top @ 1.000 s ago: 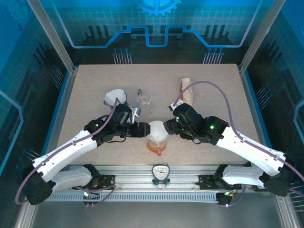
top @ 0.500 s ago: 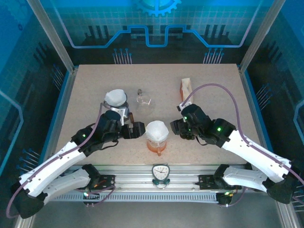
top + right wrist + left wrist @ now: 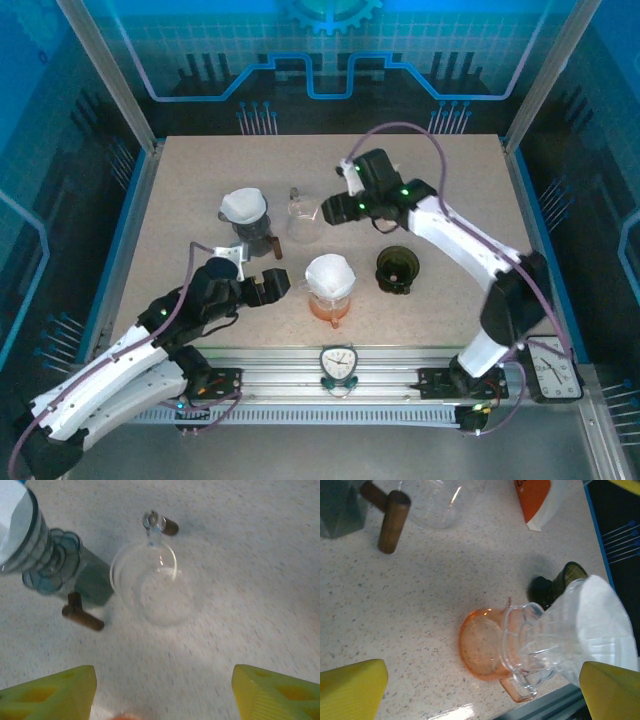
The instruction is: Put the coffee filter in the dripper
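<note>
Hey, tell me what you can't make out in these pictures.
Left wrist view: the bag runs off the top edge, print unreadable.
Left wrist view: the dark cup is partly hidden behind the dripper and its filter.
Right wrist view: an orange sliver cut off by the bottom edge, unidentifiable.
Top view: the clock is too small to read.
</note>
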Tool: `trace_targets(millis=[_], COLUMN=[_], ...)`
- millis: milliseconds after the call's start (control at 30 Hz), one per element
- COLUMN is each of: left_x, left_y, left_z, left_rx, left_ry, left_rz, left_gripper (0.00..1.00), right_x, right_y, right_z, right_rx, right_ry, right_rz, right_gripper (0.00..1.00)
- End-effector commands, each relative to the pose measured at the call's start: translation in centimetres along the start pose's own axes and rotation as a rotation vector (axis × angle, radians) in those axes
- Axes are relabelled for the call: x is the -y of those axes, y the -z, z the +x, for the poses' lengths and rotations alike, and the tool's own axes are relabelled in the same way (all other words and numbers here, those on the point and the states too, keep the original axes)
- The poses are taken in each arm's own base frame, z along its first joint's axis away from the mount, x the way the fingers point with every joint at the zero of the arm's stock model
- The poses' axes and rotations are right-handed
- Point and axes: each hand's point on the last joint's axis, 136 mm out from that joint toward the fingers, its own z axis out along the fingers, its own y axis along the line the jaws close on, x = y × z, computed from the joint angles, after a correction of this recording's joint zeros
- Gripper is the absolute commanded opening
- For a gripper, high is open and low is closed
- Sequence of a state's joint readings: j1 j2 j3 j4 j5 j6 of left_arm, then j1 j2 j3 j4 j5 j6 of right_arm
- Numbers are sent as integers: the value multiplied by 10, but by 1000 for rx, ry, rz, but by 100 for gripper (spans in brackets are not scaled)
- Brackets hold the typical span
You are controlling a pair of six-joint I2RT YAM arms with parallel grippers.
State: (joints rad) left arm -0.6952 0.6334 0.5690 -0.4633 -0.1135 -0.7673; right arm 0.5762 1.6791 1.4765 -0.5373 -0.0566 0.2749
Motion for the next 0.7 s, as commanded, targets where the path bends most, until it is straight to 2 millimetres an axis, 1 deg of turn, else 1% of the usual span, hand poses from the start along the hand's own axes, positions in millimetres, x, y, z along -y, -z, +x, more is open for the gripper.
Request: trace_targets(millis=[0,67,167,233,333,433,533,667], left_x=[-14,-18,-24,-29,-33,-37,-36,-36], left_y=[-2,-3,-3,-4,-6,-8,-8,-8], left_z=[1,6,11,16,20,22,21,20], left_rx=[36,31,23,15,11,14,20,22], left_ry=[67,77,80,90,94,93,86,83], left_rz=[-17,-19,-31,-39,-31,-42,-38,-34], left_gripper=[99,99,99,99,99,99,99,99], right_x=[-6,1,5,6,7,14,19,17], right_y=[-38,-59,-88,-104,-122,-134,-141,-145], right_z=[-15,-23,-30,-31,-29,-25,-21,-13], right_rx=[-31,-48,-80,-109,-143,-173,-188,-205], right_ry=[26,20,33,40,60,75,80,95], right_rz=[-97,-89,-86,-83,-65,-21,8,22], right_gripper=[72,71,67,64,62,59,54,42])
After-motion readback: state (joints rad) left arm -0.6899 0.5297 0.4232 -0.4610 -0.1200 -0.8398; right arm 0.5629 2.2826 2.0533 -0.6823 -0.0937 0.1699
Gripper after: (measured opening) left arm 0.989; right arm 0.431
